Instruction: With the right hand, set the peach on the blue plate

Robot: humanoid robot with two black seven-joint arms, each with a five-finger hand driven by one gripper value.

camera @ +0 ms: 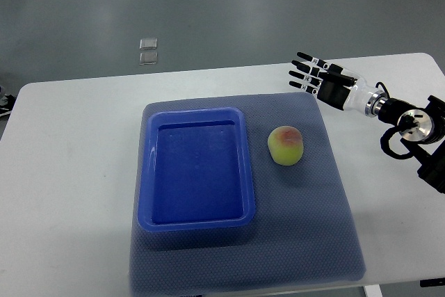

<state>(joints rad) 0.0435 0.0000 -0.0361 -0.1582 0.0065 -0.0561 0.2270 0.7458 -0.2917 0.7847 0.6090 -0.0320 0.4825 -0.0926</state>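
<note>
Peach (285, 145) sits on the grey mat (306, 241), just right of the blue plate (197, 222), not touching it. Right hand (324, 80) hovers up-right of the peach, well apart, fingers (304, 65) spread wide, holding nothing. White counter (62, 193) underneath.

The plate (195, 172) is deep glossy blue, on a grey-blue dotted-weave mat (306, 241) over a white table (69, 172). At three o'clock of the plate, the peach (285, 145) is yellow-green, blushed red.

Peach (285, 145) lies just right of plate (195, 219), both on mat (316, 227).
</note>
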